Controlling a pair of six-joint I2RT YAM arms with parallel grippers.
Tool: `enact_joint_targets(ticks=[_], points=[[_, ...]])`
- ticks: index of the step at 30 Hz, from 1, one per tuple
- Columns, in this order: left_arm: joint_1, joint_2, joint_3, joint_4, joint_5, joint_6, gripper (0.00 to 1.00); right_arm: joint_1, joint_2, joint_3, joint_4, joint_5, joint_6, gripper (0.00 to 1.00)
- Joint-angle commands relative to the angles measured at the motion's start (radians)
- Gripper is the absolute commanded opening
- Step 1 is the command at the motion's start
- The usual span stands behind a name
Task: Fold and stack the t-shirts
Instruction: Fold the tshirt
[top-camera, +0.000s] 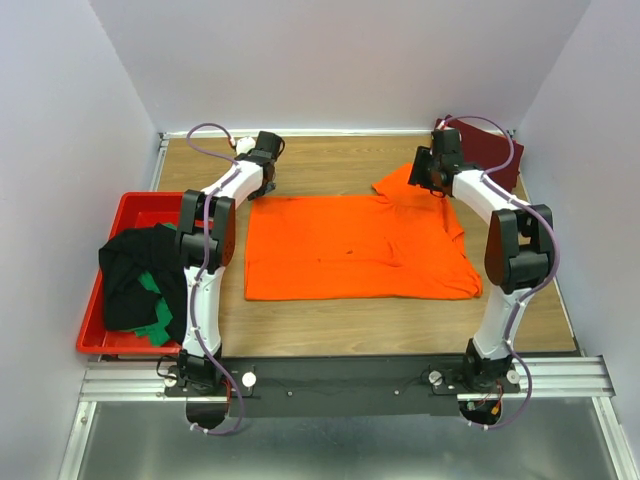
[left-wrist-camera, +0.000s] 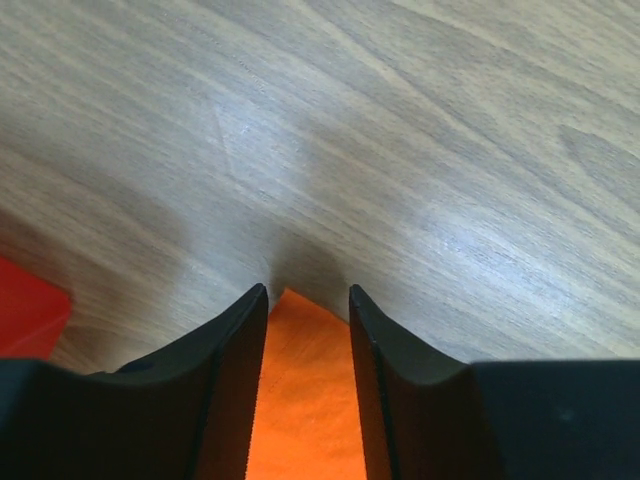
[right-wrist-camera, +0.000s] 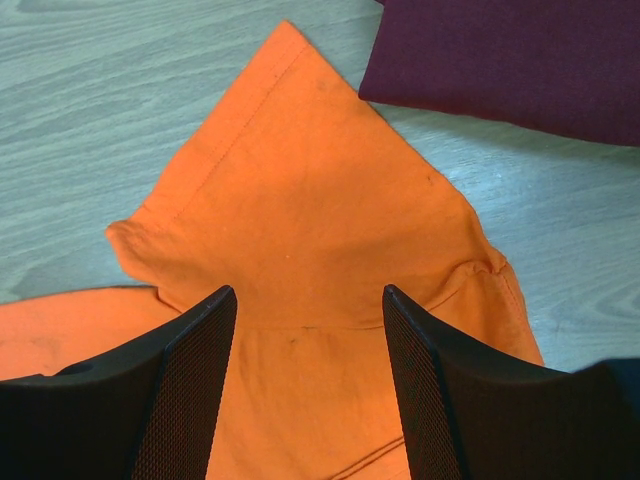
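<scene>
Rail (top-camera: 340, 375): a dark bar carrying both arm bases, on the near side of the orange t-shirt (top-camera: 350, 250).
Red bin (top-camera: 135, 208): left of the orange t-shirt and apart from it, at the table's left edge.
Black t-shirt (top-camera: 130, 275): crumpled in that bin and spilling over its left wall, with a green t-shirt (top-camera: 156, 303) bunched against it.
Orange t-shirt: spread flat on the wooden table (top-camera: 330, 160), roughly midway between the two arms, its left edge straight.
Sleeve (right-wrist-camera: 290, 190): sticks out from the orange t-shirt's far right corner, lying flat with its stitched hem pointing away.
Left gripper (left-wrist-camera: 305, 290): at the orange t-shirt's far left corner, pointing down. Its jaws stand apart with the tip of that corner between them. Whether the fingers (left-wrist-camera: 235, 340) touch the cloth is hard to tell from this angle.
Right gripper (right-wrist-camera: 308, 290): above the base of the sleeve, jaws spread wide and holding nothing, with orange cloth filling the gap below them.
Maroon t-shirt (right-wrist-camera: 500, 60): folded flat, just beyond the sleeve in the table's far right corner, close to it but not overlapping.
</scene>
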Motion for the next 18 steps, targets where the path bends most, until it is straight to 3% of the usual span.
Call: enact_joint_targets(ticks=[1,10,18], points=[[0.005,-0.026,-0.01,0.026,0.012,0.029,0.44,-0.003,0.025,0.028,0.015,-0.003,-0.012,0.67],[0.005,-0.043,-0.045,0.041,0.023,0.046,0.42,-0.005,0.036,0.033,0.014,0.008,-0.013,0.67],[0.005,-0.045,-0.067,0.046,0.027,0.06,0.33,-0.005,0.065,0.05,0.014,0.015,-0.016,0.67]])
